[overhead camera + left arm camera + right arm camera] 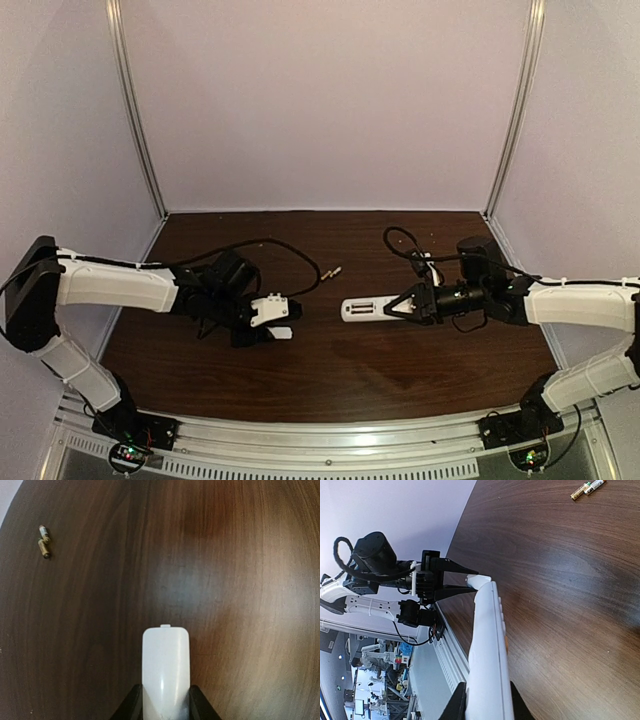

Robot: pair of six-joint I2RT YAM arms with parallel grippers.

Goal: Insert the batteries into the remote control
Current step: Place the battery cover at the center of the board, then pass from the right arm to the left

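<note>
The left hand (165, 702) is closed on a small flat white plastic cover piece (165, 655). It pinches the near end, so the piece juts forward over the table. The right hand (487, 706) is clamped around one end of the slim white plastic remote control (487, 645), which sticks out from it toward the left hand and appears held off the table.

The two small golden-metallic cylindrical batteries (44, 541) lie loose, close together, farther back on the table. They sit between the arms and well apart from both hands.

I judge the task to be partway through. The cover appears to be off and the remote is in hand, but no battery is picked up or seated. Both are left to load, and the cover probably needs refitting. The recess faces up.

The table (400, 370) is dark brown wood-grain, glossy in patches, with an aluminium rail (330, 440) at its near edge. Pale lilac walls (330, 100) and metal corner posts (135, 110) enclose it.
</note>
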